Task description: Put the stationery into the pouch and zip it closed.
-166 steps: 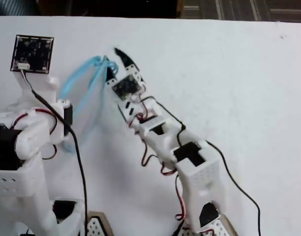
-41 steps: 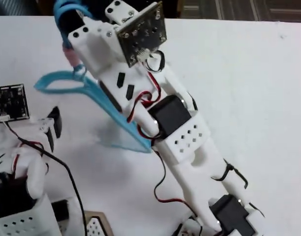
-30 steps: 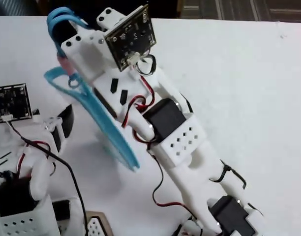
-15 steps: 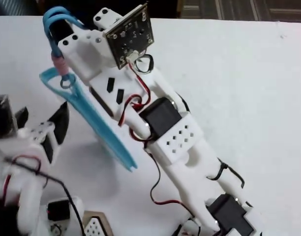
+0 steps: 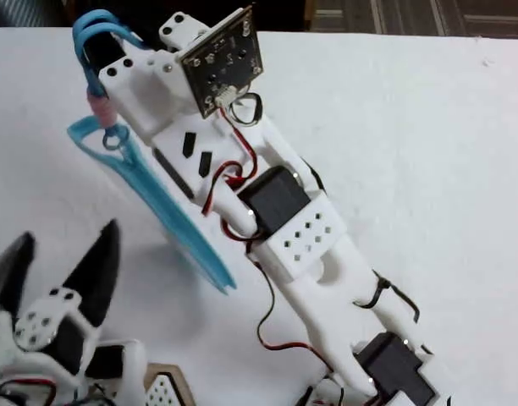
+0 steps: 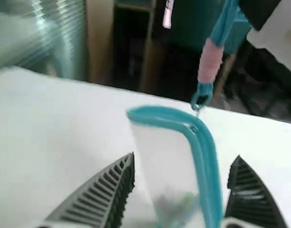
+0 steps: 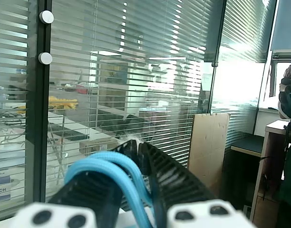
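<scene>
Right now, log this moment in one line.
right pincer: shut on strap | pouch: hanging from strap | left pincer: open, facing pouch

Blue-edged pouch (image 6: 165,164) hanging — in front of wide-open left end effector (image 6: 183,159), white table (image 6: 50,109)

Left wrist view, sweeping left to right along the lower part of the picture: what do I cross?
One dark finger → the clear pouch → its blue zipper edge → the other dark finger.
</scene>
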Available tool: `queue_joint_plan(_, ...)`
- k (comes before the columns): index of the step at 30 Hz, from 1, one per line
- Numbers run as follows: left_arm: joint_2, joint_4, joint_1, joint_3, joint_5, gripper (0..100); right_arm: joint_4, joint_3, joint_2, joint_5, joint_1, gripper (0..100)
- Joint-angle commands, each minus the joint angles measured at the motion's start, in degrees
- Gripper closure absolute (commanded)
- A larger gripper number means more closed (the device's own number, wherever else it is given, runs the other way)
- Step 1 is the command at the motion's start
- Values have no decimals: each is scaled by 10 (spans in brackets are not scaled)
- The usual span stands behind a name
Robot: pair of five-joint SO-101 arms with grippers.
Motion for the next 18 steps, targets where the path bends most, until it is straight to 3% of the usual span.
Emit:
queue_joint_plan(1,3,-25,73,57,78,679,-16,-7,-5,-5,2,981)
queue_joint_plan(6,2,-112,75,160,134,681,-16,-7,-8,-5,3,981)
queue_joint_plan(10,5,-193,65,232,135,683,-16,-7,-8,-5,4,981)
queue_joint_plan(18,5,-273,69,309,134,704,-17,-7,-8,-6,2,981)
